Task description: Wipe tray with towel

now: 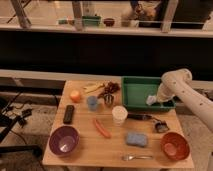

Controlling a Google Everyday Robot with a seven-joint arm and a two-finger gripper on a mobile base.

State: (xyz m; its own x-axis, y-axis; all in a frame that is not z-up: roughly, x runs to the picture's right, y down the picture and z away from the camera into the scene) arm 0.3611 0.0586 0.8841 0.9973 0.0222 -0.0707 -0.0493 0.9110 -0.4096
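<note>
the gripper point(154, 98) is low inside the green rectangular plastic tray point(132, 92), near its right front corner. a small pale towel point(149, 101) is at its tip; if it is grasped, i cannot tell. the tray stands back right on the light wooden table point(85, 147).

A green rectangular tray point(134, 92) is set flat on the back right part of the table point(85, 150). A small pale towel point(150, 100), bunched up, is seen inside the tray near its front right corner. The gripper point(156, 97) is placed right at the towel.
</note>
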